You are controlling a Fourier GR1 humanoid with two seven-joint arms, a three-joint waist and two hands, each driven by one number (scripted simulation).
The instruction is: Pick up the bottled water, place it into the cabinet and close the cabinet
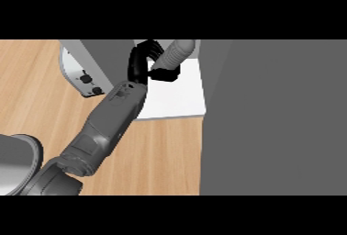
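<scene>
My left forearm crosses the wooden counter [163, 151] from the lower left. Its black hand [137, 62] is over the white cabinet floor [177, 98], with the fingers bent in an arc and the end of the bottled water inside them. The grey bottle slants in from the top edge and ends in my left hand. My right hand does not show. The grey cabinet door [271, 119] fills the right side of the view.
A grey appliance [88, 69] with two dark knobs stands at the upper left, close beside my left hand. A round grey pot or lid [15, 160] sits at the lower left edge. Bare wooden counter lies between my left arm and the door.
</scene>
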